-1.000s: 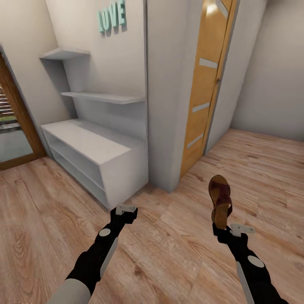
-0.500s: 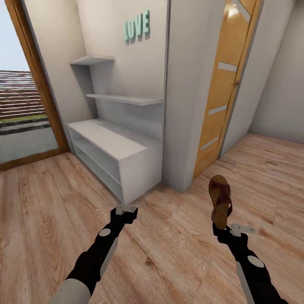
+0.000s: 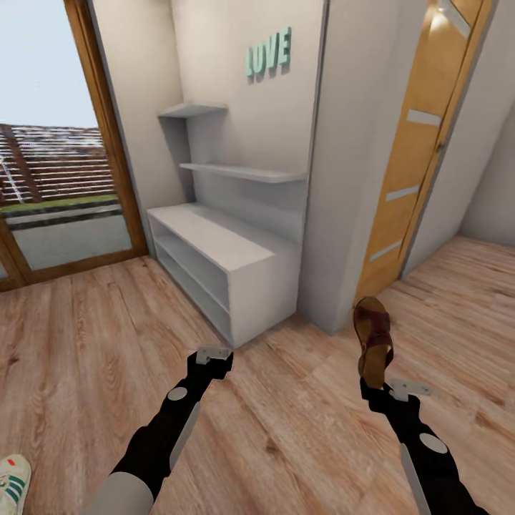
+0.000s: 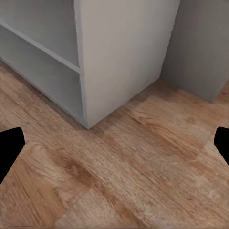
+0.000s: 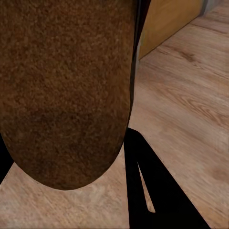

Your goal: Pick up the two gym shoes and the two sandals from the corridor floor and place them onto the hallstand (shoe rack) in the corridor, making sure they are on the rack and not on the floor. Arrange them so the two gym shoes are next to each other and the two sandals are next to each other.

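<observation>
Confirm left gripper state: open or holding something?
Open, empty. In the left wrist view the fingertips sit at opposite edges with only floor between.

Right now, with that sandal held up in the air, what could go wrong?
The sandal stands upright, pinched only at its lower end by the right gripper, so it might tip or slip out on the way. The gym shoe lies on the floor close beside the robot's left side; the base could bump it.
</observation>
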